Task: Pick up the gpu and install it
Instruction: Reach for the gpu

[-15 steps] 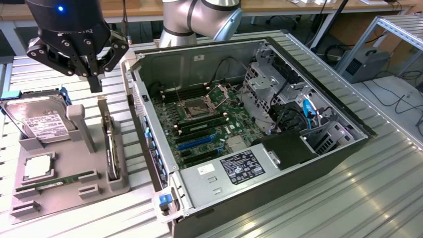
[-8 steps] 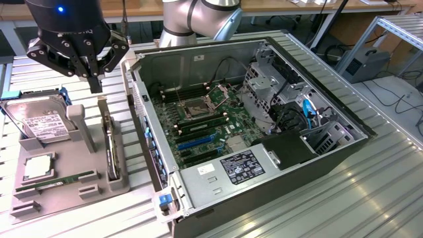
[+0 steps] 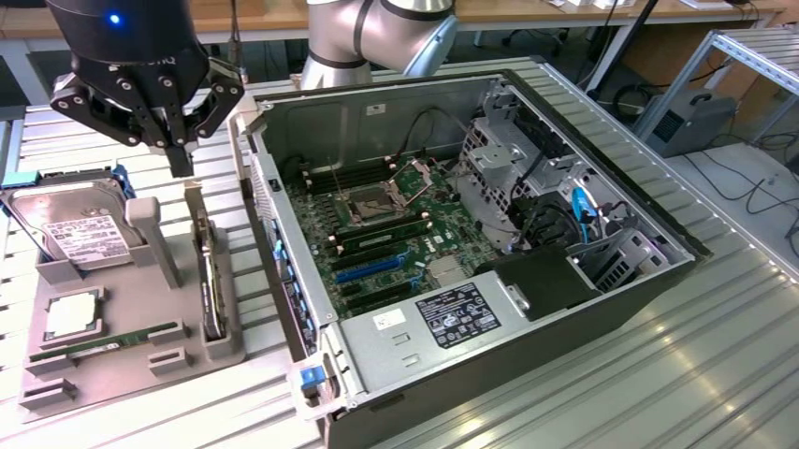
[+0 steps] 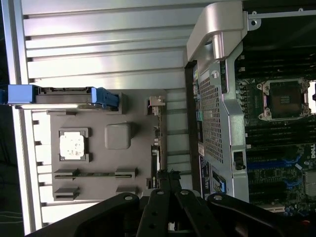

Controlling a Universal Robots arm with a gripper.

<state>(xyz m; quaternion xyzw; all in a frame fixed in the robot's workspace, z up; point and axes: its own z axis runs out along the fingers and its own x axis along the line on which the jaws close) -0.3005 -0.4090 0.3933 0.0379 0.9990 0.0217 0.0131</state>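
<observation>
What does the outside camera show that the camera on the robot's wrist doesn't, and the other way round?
Exterior view: the arm's silver joint, the blue cable and the metal drive cage inside the case. Wrist view: the case's perforated back panel, seen from straight above. Both: the shut gripper near the gpu standing on edge in the gray tray, the hard drive and the processor socket.

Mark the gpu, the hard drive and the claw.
gpu [image 3: 212, 276], exterior view, on its upturned long edge.
hard drive [image 3: 85, 238], exterior view, on its white label.
claw [image 3: 183, 168], exterior view, at its shut fingertips.
</observation>
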